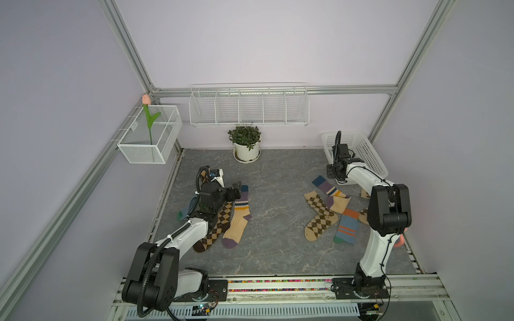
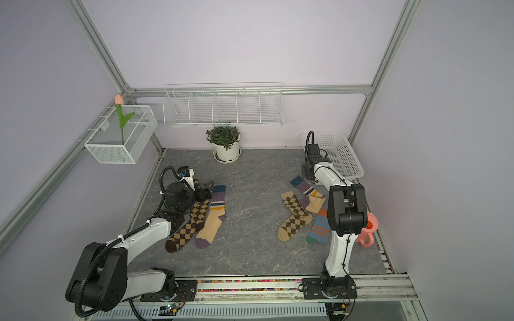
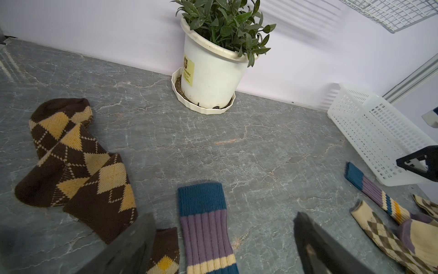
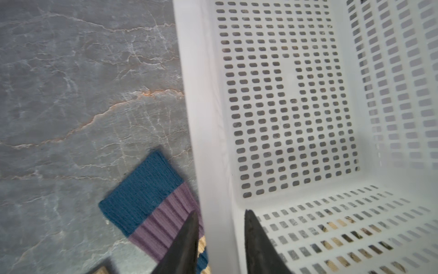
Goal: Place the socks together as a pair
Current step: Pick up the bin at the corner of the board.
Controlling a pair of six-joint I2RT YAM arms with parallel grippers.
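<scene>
**Ana:** What lay nearest the front edge of the tabletop (image 1: 278, 255)?

**Ben:** On its left side, a dark-brown argyle sock (image 1: 215, 230) and a cream ribbed sock (image 1: 236, 222) lay side by side, touching, toes toward the front. On the right side, a tan argyle sock (image 1: 319, 216) lay just beside a blue sock (image 1: 346, 228) with orange stripes. A pink watering can (image 2: 367, 236) stood by the right edge.

**Ana:** And the left gripper (image 3: 224, 214)?

**Ben:** Its fingers were spread wide, with that cream sock's blue cuff showing between them in the wrist view. A second dark-brown argyle sock (image 3: 71, 154) lay crumpled nearer the left edge.

**Ana:** Farther back on the right?

**Ben:** The second cream ribbed sock (image 1: 331, 193) lay bent, touching the tan one, its cuff near the white basket (image 1: 370, 155) in the back right corner. The right gripper (image 4: 221, 211) straddled the basket's wall, one finger outside and one inside, both close to the plastic. I couldn't tell whether they pinched it.

**Ana:** And at the back edge?

**Ben:** A potted plant (image 1: 246, 144) stood left of its middle.
</scene>
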